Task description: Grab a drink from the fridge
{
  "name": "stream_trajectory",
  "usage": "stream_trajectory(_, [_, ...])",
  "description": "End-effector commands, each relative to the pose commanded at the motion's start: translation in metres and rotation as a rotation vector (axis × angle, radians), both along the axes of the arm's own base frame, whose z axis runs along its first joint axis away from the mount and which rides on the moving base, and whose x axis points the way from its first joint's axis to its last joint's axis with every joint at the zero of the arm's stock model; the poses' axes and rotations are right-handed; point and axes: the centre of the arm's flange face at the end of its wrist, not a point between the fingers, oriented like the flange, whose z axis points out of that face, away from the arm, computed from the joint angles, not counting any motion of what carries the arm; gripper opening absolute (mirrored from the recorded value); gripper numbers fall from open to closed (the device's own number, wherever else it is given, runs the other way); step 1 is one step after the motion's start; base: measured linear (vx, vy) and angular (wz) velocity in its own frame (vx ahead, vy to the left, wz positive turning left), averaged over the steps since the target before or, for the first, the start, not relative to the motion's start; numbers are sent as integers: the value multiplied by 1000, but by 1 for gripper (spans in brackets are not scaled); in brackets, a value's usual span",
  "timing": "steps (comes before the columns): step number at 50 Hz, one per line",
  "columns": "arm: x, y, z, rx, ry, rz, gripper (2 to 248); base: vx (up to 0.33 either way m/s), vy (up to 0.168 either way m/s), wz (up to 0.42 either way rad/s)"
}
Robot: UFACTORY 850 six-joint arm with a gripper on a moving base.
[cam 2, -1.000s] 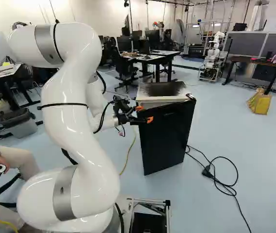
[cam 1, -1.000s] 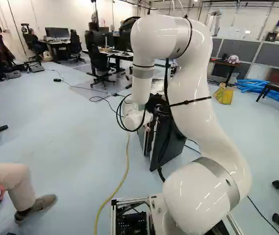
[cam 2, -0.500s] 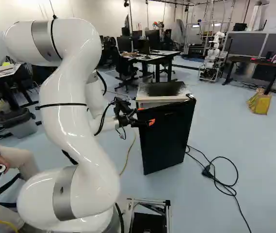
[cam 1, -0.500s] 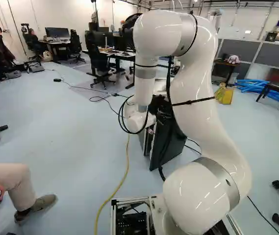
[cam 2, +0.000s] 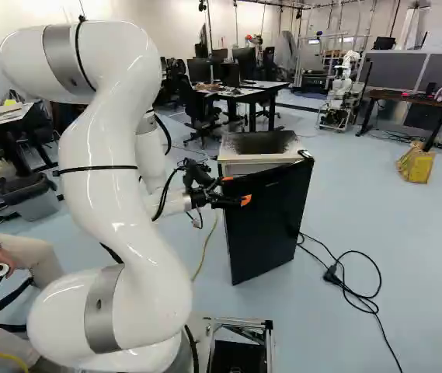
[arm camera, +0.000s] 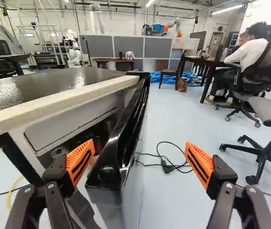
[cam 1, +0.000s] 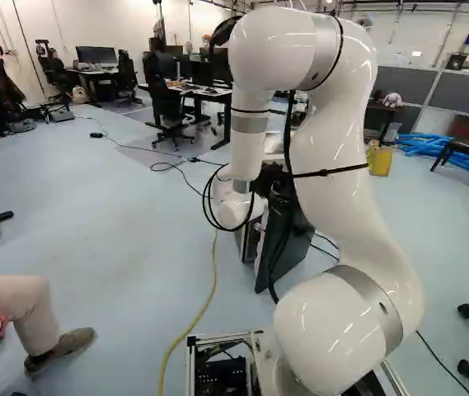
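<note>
- Right base view: I have my gripper up at the left upper part of the fridge door, on the near side of the fridge.
- Wrist view: the gripper is released, its two fingers spread wide with the door's edge between them. One finger is on the fridge-body side, over the gap, and the other stands well apart on the door's outer side. I cannot tell whether the closer finger touches the door.
- The door is ajar, and I see into part of the dark interior past the closer orange pad. Things sit in there, too shadowed for me to tell which is a drink.
- Left base view: my arm rises on the near right and bends over towards the fridge, covering much of it and the gripper.
- A yellow cable runs along the floor, left of the fridge.
- In the right base view, a black cable lies looped on the floor to the fridge's right.
- Farther off on the right I have a yellow bag on the floor, and another robot stands at the far side.
</note>
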Motion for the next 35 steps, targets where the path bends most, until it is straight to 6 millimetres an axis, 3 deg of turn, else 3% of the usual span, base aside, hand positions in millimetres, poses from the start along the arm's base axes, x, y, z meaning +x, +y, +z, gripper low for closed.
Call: stream_trajectory(35, [-44, -17, 3, -16, 54, -22, 247, 0, 0, 0])
